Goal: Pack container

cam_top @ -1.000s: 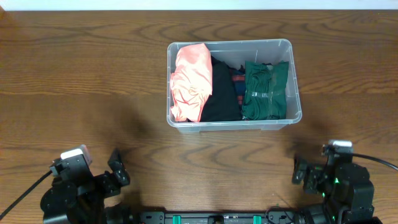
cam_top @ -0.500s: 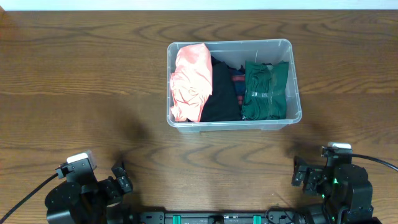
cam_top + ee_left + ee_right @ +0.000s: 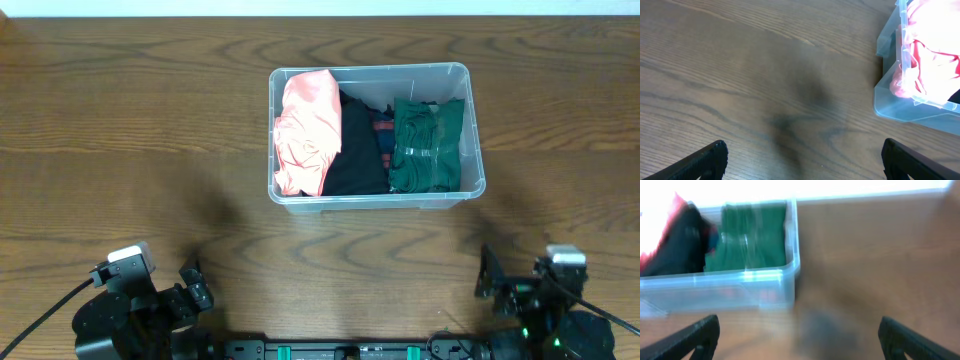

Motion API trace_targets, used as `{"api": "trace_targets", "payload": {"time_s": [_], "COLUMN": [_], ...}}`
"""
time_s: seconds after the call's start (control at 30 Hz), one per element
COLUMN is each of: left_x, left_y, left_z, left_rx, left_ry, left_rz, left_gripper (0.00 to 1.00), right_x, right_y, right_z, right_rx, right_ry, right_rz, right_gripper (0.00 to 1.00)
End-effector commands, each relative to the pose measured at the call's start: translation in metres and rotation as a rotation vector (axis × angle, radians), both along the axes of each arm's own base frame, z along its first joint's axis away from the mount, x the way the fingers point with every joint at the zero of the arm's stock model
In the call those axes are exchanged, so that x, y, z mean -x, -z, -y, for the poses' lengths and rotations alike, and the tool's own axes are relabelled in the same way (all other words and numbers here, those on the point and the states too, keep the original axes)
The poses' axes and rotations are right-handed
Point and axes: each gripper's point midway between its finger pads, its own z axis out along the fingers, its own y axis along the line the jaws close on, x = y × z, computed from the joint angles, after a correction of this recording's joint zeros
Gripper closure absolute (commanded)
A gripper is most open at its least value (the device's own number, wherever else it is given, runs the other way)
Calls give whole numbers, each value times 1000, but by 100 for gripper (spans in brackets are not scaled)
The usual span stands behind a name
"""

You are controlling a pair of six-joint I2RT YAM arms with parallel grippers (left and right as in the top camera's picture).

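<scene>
The clear plastic container [image 3: 476, 130] stands at the table's middle back. It holds a pink garment [image 3: 308, 128], a black garment [image 3: 358, 150] and a folded green garment [image 3: 428, 145]. My left gripper [image 3: 190, 285] is open and empty at the near left edge. Its wrist view shows the container's corner [image 3: 888, 95] with the pink garment [image 3: 930, 60] at the right. My right gripper [image 3: 497, 285] is open and empty at the near right edge. Its blurred wrist view shows the container [image 3: 765, 287] with the green garment [image 3: 750, 235] ahead on the left.
Bare wooden table [image 3: 130, 140] surrounds the container on all sides. The table's near edge with a black rail [image 3: 340, 350] lies between the two arm bases.
My left arm drew back toward the near edge early on, then held still. My right arm rose a little and turned in place in the last half second. The container and garments did not move.
</scene>
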Motion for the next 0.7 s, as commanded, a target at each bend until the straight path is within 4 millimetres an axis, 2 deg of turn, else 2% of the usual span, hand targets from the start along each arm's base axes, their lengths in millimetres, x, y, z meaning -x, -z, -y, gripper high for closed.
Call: {"api": "trace_targets", "payload": {"time_s": [0.0, 0.1, 0.27, 0.33, 0.4, 0.67], "left_x": [0, 0, 0, 0, 0, 0], "left_y": [0, 0, 0, 0, 0, 0], "left_z": [0, 0, 0, 0, 0, 0], "left_rx": [-11, -11, -11, -11, -11, -10], "left_ry": [8, 8, 8, 8, 8, 9], "left_rz": [-2, -2, -2, -2, -2, -2], "left_gripper": [2, 2, 2, 2, 2, 2], "right_x": [-20, -46, -69, -74, -75, -75], "right_y": [2, 3, 16, 26, 52, 54], "right_z": [-3, -6, -12, -19, -21, -21], "right_rx": [151, 207, 190, 178, 184, 184], "right_ry": [-48, -55, -55, -86, -103, -108], "right_rz": [79, 197, 333, 358, 282, 269], "right_gripper": [1, 1, 1, 1, 1, 1]}}
